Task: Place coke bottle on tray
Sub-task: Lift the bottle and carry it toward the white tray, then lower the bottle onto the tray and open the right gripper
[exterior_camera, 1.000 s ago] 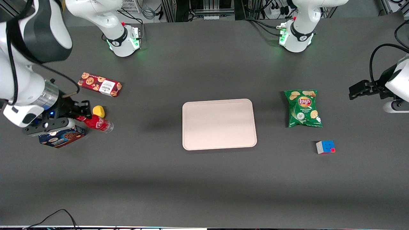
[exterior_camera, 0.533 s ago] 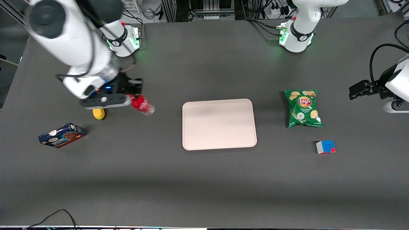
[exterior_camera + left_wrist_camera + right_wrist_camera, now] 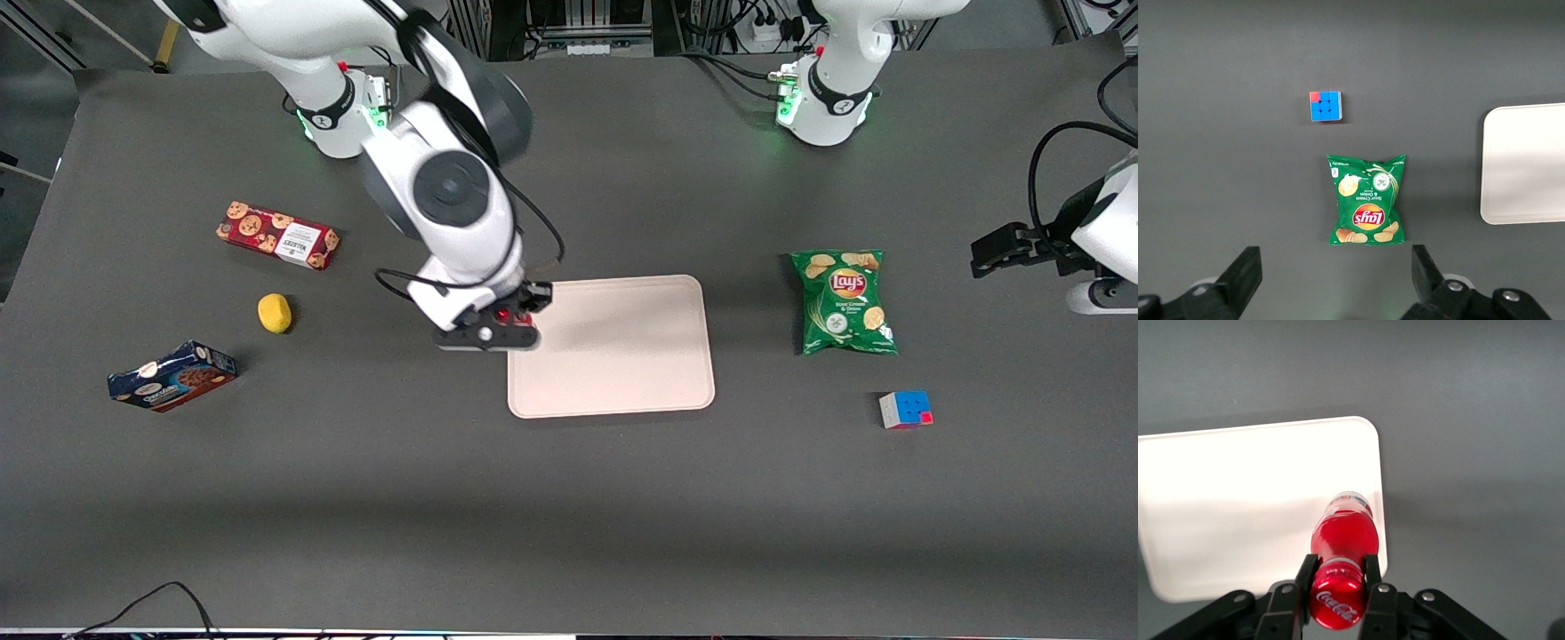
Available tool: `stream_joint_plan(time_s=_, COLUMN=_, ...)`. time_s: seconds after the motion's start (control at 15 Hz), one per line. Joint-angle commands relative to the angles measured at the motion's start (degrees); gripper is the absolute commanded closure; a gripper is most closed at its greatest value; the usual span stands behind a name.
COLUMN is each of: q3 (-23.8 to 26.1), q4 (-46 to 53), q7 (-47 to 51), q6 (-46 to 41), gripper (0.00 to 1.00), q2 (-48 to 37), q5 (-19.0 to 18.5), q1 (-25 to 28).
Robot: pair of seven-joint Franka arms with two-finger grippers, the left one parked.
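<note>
My right gripper (image 3: 514,318) hangs over the tray's edge at the working arm's end, shut on the coke bottle. In the front view only a bit of the bottle's red (image 3: 510,315) shows under the hand. In the right wrist view the gripper (image 3: 1337,570) pinches the coke bottle (image 3: 1343,537) just below its red cap, and the bottle hangs cap up with its clear base over the tray's rim. The tray (image 3: 622,356) is pale pink-beige and bare; it also shows in the right wrist view (image 3: 1238,513) and the left wrist view (image 3: 1528,167).
A yellow lemon (image 3: 275,313), a red cookie box (image 3: 277,235) and a blue cookie box (image 3: 172,376) lie toward the working arm's end. A green Lay's chips bag (image 3: 843,302) and a Rubik's cube (image 3: 906,409) lie toward the parked arm's end.
My gripper has carried the coke bottle from beside the lemon sideways to the tray's edge. The bottle still hangs cap up.
</note>
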Motion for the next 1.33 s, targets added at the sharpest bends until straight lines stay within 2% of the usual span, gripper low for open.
stream_joint_plan(time_s=0.0, q3=1.1, q4=2.0, q7=5.7, q6=4.8, gripper=1.0, q2=5.3, q5=-2.8, q1=0.8)
stream_joint_plan(time_s=0.53, q3=1.1, q4=-2.3, q7=8.8, q6=12.5, gripper=1.0, q2=6.8, q5=-3.9, q1=0.7)
stream_joint_plan(time_s=0.67, q3=1.1, q4=-2.3, q7=9.3, q6=13.0, gripper=0.82, q2=7.1, q5=-5.0, q1=0.7)
stream_joint_plan(time_s=0.73, q3=1.1, q4=-2.4, q7=9.3, q6=13.0, gripper=0.64, q2=7.1, q5=-5.2, q1=0.7)
stream_joint_plan(time_s=0.8, q3=1.1, q4=-2.5, q7=9.3, q6=13.1, gripper=0.45, q2=7.1, q5=-5.2, q1=0.7)
stream_joint_plan(time_s=0.87, q3=1.1, q4=-2.6, q7=9.5, q6=13.1, gripper=0.06, q2=7.1, q5=-5.2, q1=0.6)
stream_joint_plan(time_s=0.93, q3=1.1, q4=-2.6, q7=10.0, q6=13.1, gripper=0.0, q2=7.1, q5=-5.2, q1=0.6)
stream_joint_plan(time_s=1.13, q3=1.2, q4=-2.5, q7=10.3, q6=12.9, gripper=0.0, q2=5.5, q5=-4.6, q1=-0.1)
stream_joint_plan(time_s=1.27, q3=2.1, q4=-3.1, q7=10.1, q6=12.3, gripper=0.0, q2=1.7, q5=-2.3, q1=-2.2)
